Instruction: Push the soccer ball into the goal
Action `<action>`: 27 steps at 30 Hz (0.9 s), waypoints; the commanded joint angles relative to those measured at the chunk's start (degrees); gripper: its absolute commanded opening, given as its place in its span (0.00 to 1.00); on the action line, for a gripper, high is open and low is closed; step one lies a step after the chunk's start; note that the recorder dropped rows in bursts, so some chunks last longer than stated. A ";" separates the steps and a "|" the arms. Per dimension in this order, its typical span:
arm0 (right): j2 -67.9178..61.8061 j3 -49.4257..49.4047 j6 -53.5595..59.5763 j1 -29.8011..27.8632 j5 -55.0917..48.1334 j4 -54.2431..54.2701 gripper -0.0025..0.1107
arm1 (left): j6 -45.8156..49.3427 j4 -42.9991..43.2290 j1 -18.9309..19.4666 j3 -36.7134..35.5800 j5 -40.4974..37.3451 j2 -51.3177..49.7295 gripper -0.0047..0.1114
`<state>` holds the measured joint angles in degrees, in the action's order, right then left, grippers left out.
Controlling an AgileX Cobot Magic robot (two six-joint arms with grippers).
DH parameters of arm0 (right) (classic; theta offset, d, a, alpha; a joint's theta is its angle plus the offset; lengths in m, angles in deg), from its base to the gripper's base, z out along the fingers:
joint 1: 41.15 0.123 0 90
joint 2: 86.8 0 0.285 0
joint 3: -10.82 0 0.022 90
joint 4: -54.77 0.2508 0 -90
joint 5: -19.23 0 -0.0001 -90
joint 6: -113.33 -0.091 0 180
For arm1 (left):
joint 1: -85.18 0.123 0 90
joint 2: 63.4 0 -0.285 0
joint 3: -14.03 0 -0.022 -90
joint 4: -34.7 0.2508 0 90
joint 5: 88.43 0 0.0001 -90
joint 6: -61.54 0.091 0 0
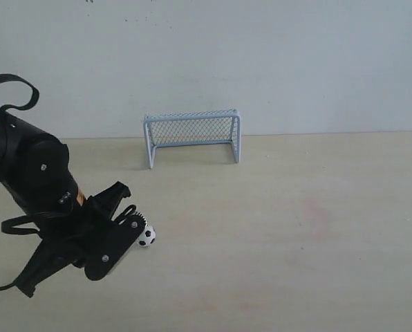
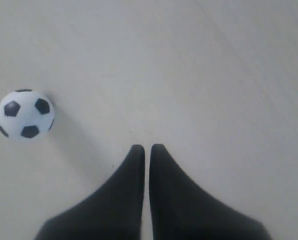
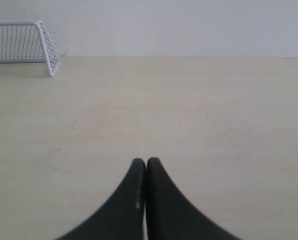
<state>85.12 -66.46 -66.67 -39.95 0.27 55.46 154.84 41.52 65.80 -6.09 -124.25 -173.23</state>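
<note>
Left tool [image 2: 147,146] clenched (right tool [image 3: 146,160] likewise), near soccer ball [image 1: 146,237], goal [image 1: 192,136] well apart

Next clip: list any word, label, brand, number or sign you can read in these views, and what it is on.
None: no text can be read in any view.
The soccer ball shows only black patches on white.
The goal has a plain frame and netting.
The left tool and right tool are bare black.
The table and wall carry no print.
</note>
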 commanded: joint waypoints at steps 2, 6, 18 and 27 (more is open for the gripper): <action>0.30 0.06 0.00 0.18 0.42 0.06 0.02 | 0.11 0.16 -0.22 0.25 3.29 -2.28 0.08; 0.30 0.06 0.00 0.18 0.42 0.06 0.02 | 0.11 0.16 -0.22 0.25 4.34 -3.09 0.08; 0.30 0.06 0.00 0.18 0.42 0.06 0.02 | 0.11 -3.16 -0.22 4.68 -0.17 -5.64 0.08; 0.30 0.06 0.00 0.18 0.56 0.06 0.02 | 0.11 -8.23 1.17 12.66 -5.87 -8.07 0.08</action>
<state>85.12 -66.46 -66.67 -39.95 0.27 55.46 154.84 35.64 66.41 4.90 -129.37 -180.59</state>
